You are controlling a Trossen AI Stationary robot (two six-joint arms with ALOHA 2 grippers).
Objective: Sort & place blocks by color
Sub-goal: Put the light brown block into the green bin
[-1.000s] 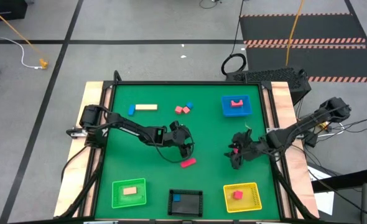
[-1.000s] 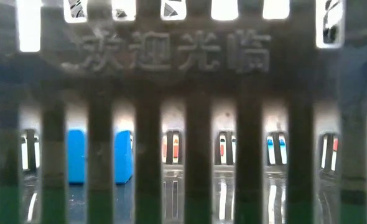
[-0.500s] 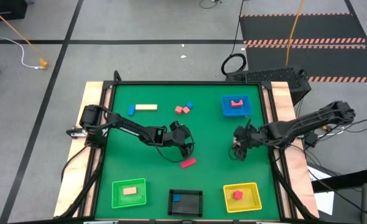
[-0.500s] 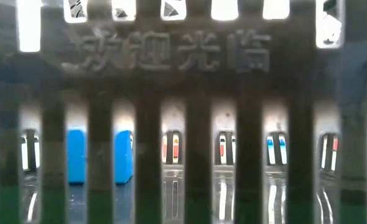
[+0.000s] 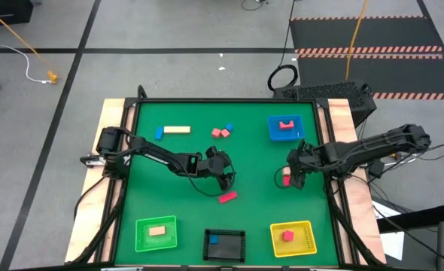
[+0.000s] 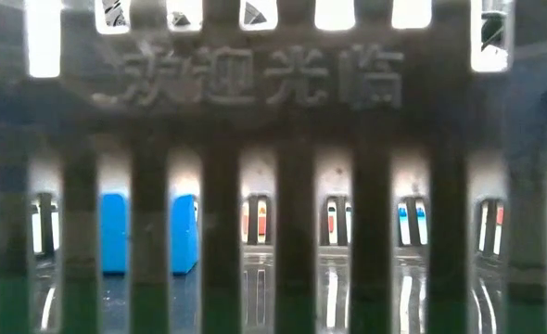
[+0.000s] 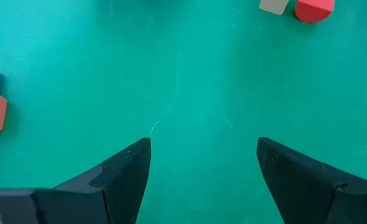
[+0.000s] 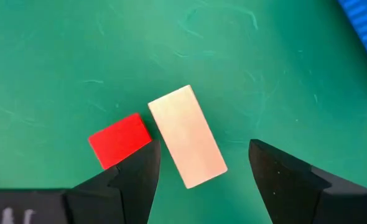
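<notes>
R gripper (image 8: 202,165): fingers (image 8: 124,180) spread wide, nothing pinched, hovering right over a tan wooden bar (image 8: 186,137) that lies flat on the green desk (image 8: 59,56). A red block (image 8: 120,140) lies against the bar's side, touching or nearly so. From above, the pair sits on the desk's right side, nearer than the flat blue tray (image 5: 271,129) and farther than the yellow mesh tray (image 5: 306,239).

Handling, as a guess: the bar looks like bare wood, so light, stiff, not fragile, w/ smooth faces that may slide a bit under hard pads. Best hold is across its short width, on the two long sides, approx. mid-length. The red block crowds one long side, so one finger could land on it or shove it; a small turn of the wrist to square up w/ the bar would help.

L gripper (image 7: 202,168): fingers (image 7: 121,174) also spread, empty, over bare green near desk centre. A pink-red block (image 5: 227,197) lies just nearer than it.

Farther out: tan long bar (image 5: 177,129) and blue block (image 5: 159,134) at far left, a small red/blue cluster (image 5: 221,132) far centre, a red piece (image 5: 286,125) in the blue tray. Near edge: green mesh tray (image 5: 141,245) holds a tan block, black mesh tray (image 5: 238,247) a blue one, yellow tray a red one. Low view is blocked by dark bars.
</notes>
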